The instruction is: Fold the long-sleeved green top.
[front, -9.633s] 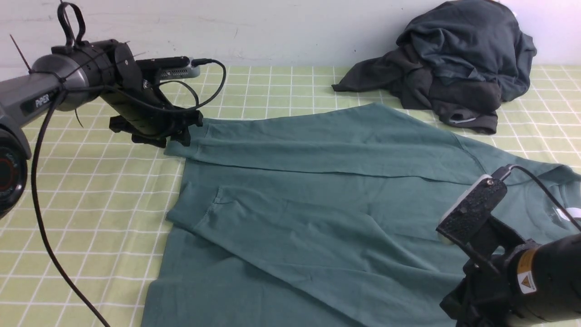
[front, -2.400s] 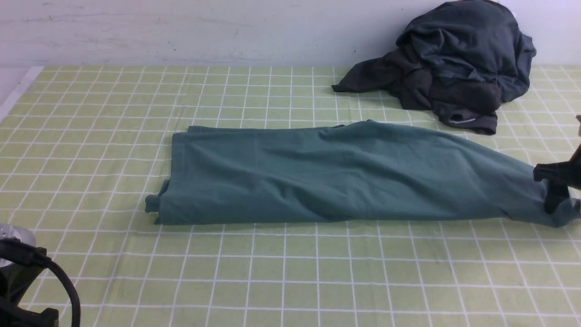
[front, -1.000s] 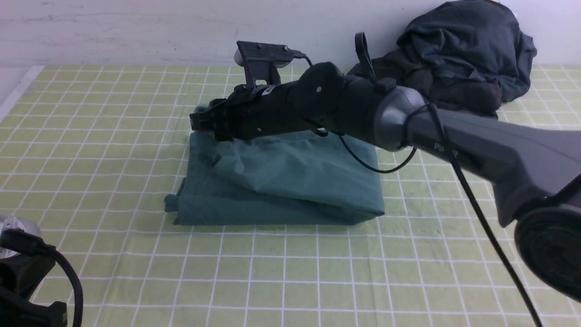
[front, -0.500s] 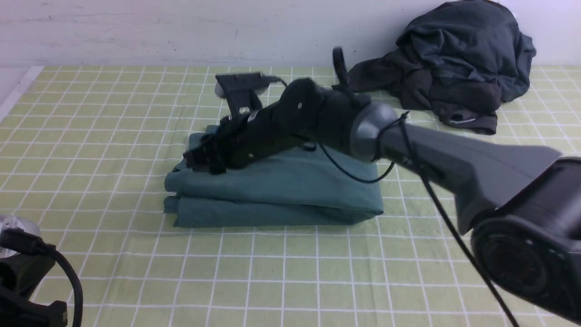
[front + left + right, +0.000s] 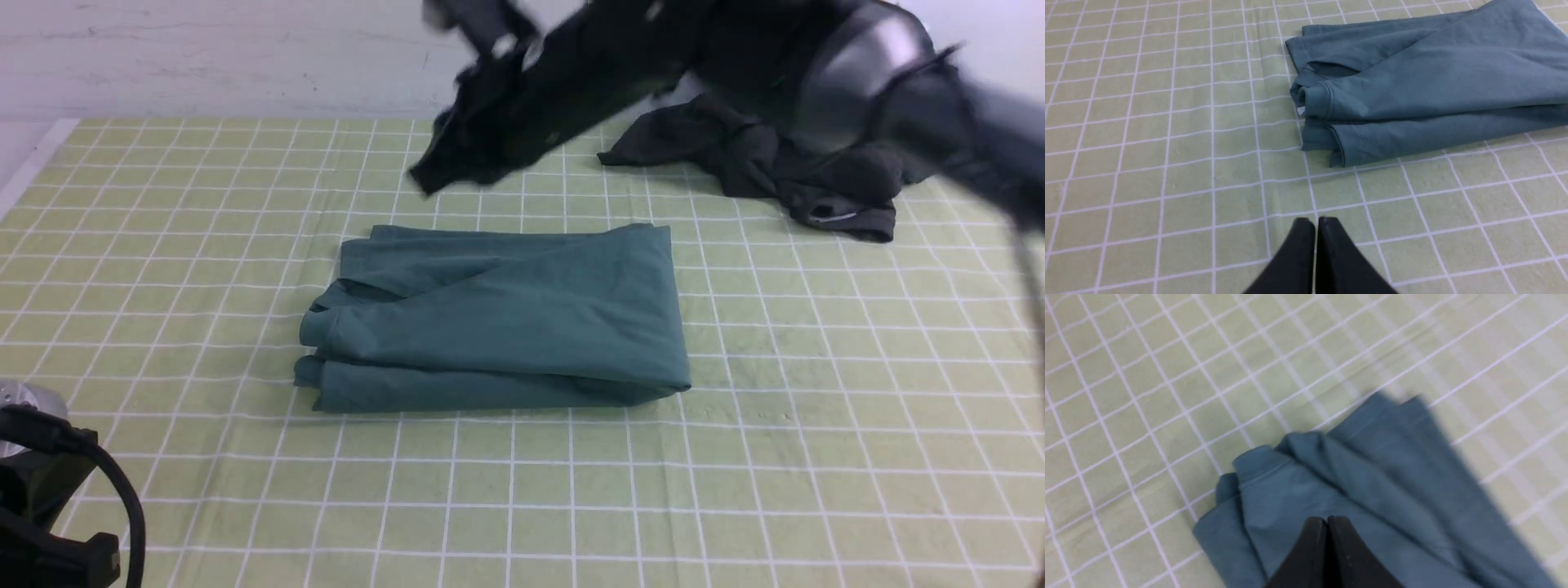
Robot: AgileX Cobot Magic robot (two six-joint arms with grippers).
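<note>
Green-checked surface (image 5: 163, 245): green long-sleeved top (image 5: 506, 318) lies folded mid-surface. My right claw (image 5: 1327, 519) hangs above it, pressed together, empty; left claw (image 5: 1315, 222), off to the left of it, is also shut and empty.

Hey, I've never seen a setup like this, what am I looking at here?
This is a robot with two arms, each ending in a two-fingered gripper. The wide picture looks forward from between the arms; the other two come from cameras on the wrists. On the green checked tablecloth lies the green long-sleeved top, folded into a rectangle, with a dark heap of clothes farther back. The blurred dark shape is the right arm. The left gripper and right gripper are both shut and hold nothing.
</note>
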